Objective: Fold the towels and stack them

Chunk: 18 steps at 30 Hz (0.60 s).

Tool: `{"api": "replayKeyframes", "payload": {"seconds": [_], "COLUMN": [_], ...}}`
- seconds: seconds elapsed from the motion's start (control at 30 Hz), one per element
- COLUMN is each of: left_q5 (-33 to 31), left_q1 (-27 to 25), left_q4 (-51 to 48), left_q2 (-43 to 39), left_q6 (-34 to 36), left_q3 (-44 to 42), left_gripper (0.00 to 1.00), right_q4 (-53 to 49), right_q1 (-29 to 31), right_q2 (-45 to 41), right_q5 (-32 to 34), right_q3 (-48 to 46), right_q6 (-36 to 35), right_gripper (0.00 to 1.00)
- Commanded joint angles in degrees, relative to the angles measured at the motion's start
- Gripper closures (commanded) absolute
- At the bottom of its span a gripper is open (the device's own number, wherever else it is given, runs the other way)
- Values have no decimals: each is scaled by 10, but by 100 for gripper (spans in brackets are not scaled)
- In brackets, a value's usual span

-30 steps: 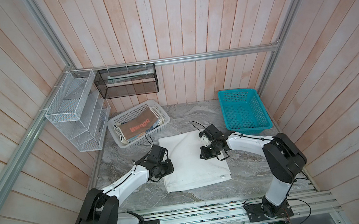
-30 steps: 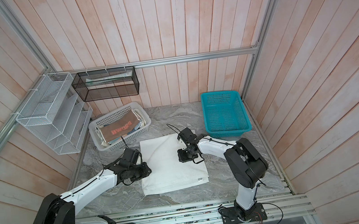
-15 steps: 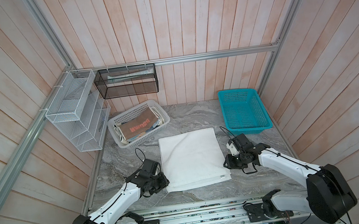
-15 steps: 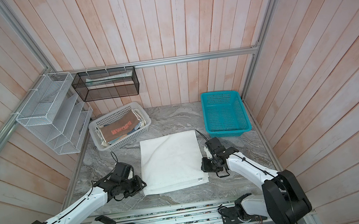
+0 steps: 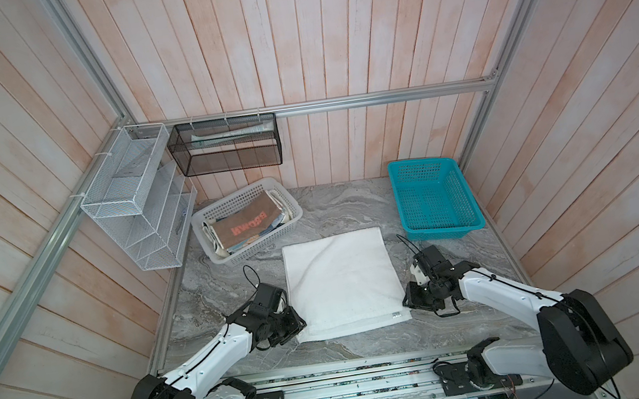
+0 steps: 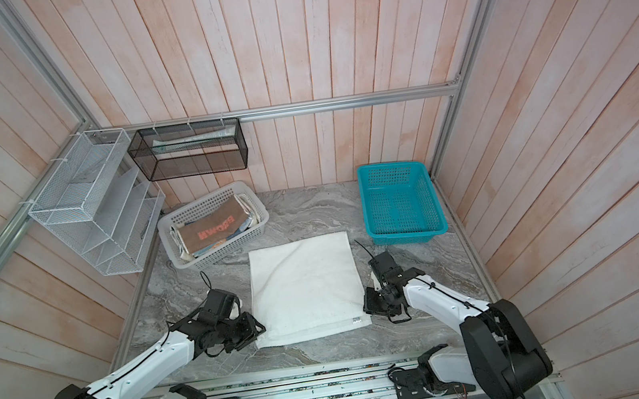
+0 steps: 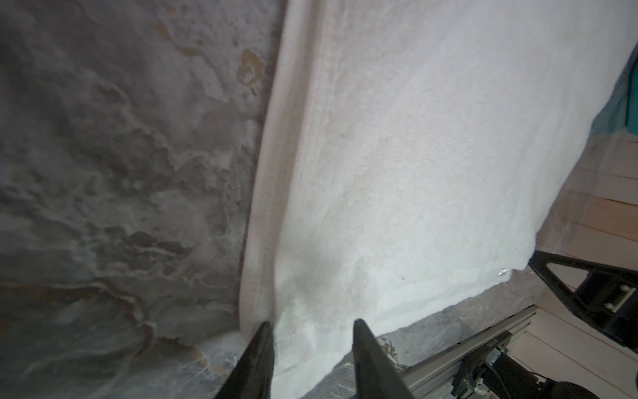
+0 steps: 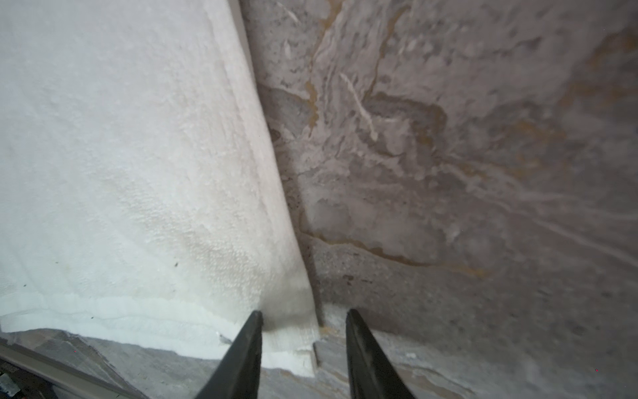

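Nubby, matt terry cloth is shown by the white towel [image 5: 341,281], a dull, veined grey stone look by the table top [image 5: 336,211], perforated plastic by the white basket [image 5: 265,243] and the teal basket [image 5: 431,202], and fine metal mesh by the white rack [image 5: 131,217].

Both top views look from high above the near edge of the grey marbled table [image 5: 336,215], tilted steeply down toward the far pink plank wall [image 5: 330,39]. Set side by side, they share almost the whole scene. The left wrist camera sits very close over the near left corner of the large plain white towel [image 7: 431,155], facing far and rightward across it to a sliver of the turquoise plastic basket [image 7: 633,103]. The right wrist camera, equally close at the near right corner, faces far along the towel's right edge. Both wrist views share the towel's near hem.
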Motion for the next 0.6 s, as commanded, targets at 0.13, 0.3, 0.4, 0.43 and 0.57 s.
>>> {"api": "replayKeyframes", "payload": {"seconds": [0.13,0.3,0.4,0.43,0.57], "left_q5": [14,11,6,4,-5], "left_q1": [-1,-1,0,1,3], "left_q4": [20,12,-3,-7,-22], "left_q2": [10,2,-6,-9,-19], "left_q6": [1,5,10,12,17], "left_q3": [-11,0,9,13,23], "left_gripper": [70,94,100,100,100], "right_q4": [19,18,7,3,-12], "right_q1": [-1,-1,-1,-1,-1], "right_q2": [15,11,4,1,-12], "right_q5": [-19,-13,-6,-4,4], "right_q3": [-9,2,14,17,31], "right_q6": [7,0,-5,-6,-11], "right_gripper": [70,92,100,100,100]}}
